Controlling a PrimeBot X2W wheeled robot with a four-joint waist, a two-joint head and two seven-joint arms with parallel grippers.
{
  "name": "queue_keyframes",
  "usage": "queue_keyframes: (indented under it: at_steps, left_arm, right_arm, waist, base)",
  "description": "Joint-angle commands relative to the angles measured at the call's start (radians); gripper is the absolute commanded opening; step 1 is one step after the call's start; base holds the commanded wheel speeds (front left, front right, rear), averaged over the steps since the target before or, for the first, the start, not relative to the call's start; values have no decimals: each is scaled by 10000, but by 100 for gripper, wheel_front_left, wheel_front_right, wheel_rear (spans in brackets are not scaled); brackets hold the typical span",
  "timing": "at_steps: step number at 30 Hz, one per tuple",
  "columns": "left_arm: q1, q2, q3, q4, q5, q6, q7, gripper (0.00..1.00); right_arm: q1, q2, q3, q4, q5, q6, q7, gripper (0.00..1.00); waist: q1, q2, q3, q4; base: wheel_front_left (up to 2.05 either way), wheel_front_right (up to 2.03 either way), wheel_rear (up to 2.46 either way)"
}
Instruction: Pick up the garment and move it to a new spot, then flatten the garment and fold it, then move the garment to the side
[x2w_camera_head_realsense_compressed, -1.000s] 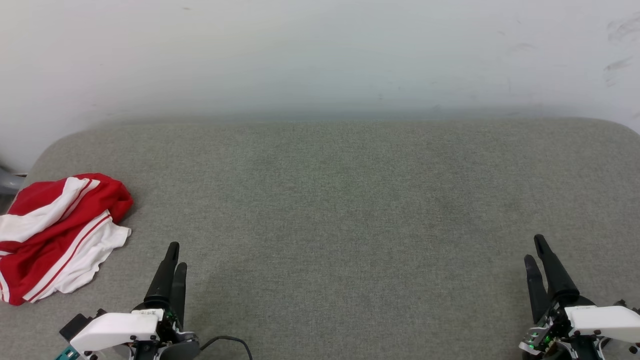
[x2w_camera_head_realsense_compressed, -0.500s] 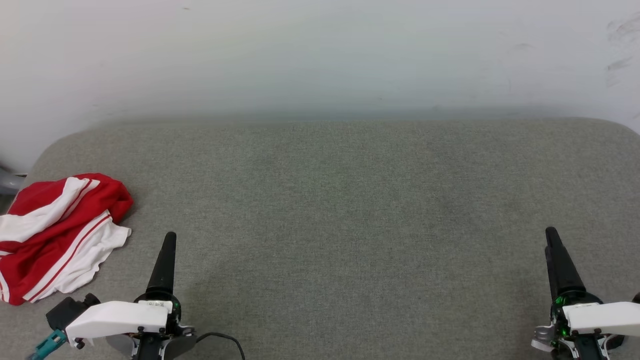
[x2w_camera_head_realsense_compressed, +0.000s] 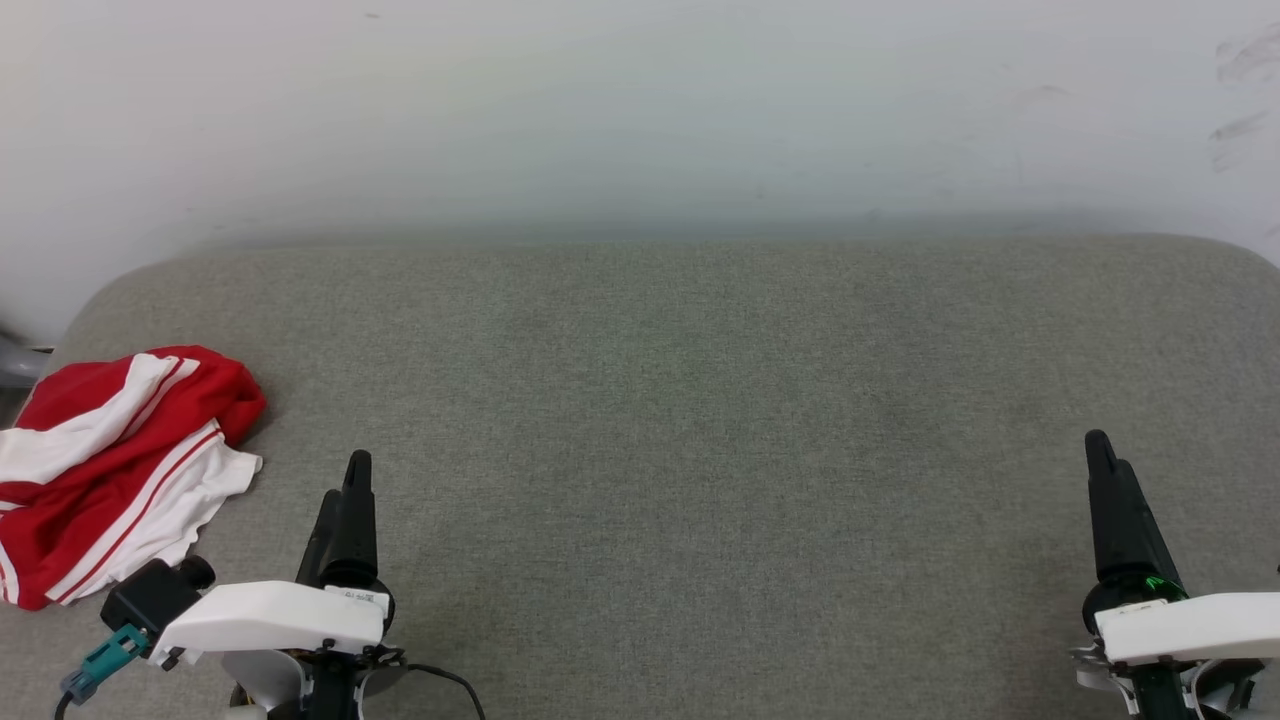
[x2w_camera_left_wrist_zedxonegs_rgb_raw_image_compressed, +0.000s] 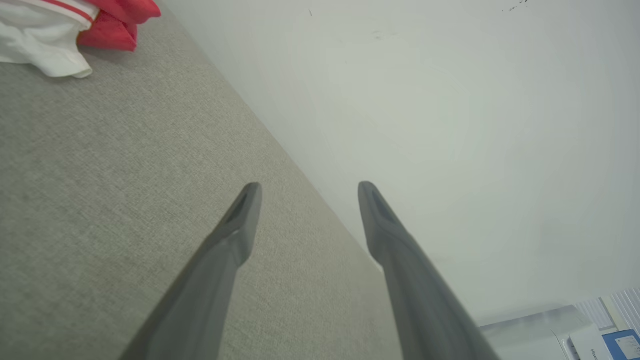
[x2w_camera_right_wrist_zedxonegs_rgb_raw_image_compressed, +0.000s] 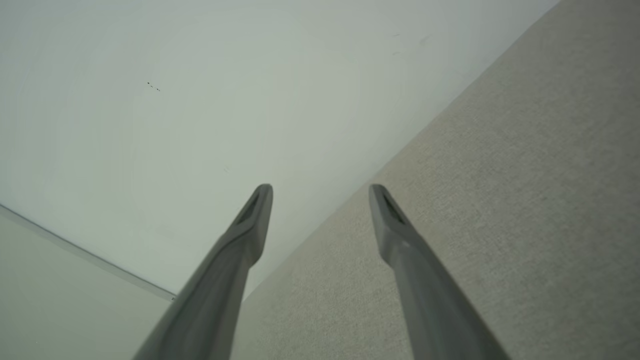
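Both arms only crept up the frame a bit in the last second. Left gripper (x2w_camera_head_realsense_compressed: 345, 480) at lower left and right gripper (x2w_camera_head_realsense_compressed: 1105, 450) at lower right were spread wide, empty. The garment (x2w_camera_head_realsense_compressed: 110, 470) stayed crumpled at the left edge, so pickup hadn't really started

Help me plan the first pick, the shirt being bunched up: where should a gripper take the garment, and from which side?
Probably the raised red fold at the garment's far right corner, reached from its right and above by the open left gripper, the nearer one. That bulge stands off the grey cushion, giving cloth to pinch; the white hem lies flat.
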Motion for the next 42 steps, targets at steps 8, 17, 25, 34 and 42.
queue_keyframes:
  at_steps: [8, 17, 25, 34, 42]
  left_arm:
    - [-17, 24, -186, -280, 1456, 285, -345, 100]
    - [80, 26, -377, -331, 2910, 448, -624, 100]
    - [148, 28, -612, -361, 4017, 534, -859, 100]
    - [271, 30, -783, -316, 5195, 653, -1109, 100]
    - [348, 31, -946, -360, 6000, 665, -1280, 100]
  right_arm:
    - [104, -11, 281, -475, -1920, 1, -336, 100]
    - [322, -10, 424, -404, -3378, 1, -626, 100]
    - [505, -9, 459, -309, -4476, 1, -854, 100]
    - [682, -9, 498, -354, -5623, 1, -1101, 100]
    - [786, -8, 508, -447, -6409, 1, -1276, 100]
  waist:
    - [0, -1, -16, 26]
    - [0, -1, -37, 59]
    - [0, -1, -62, 112]
    - [0, -1, -108, 153]
    - [0, -1, -131, 186]
  base:
    - [0, 0, 0]
    - [0, 0, 0]
    - [0, 0, 0]
    - [0, 0, 0]
    - [0, 0, 0]
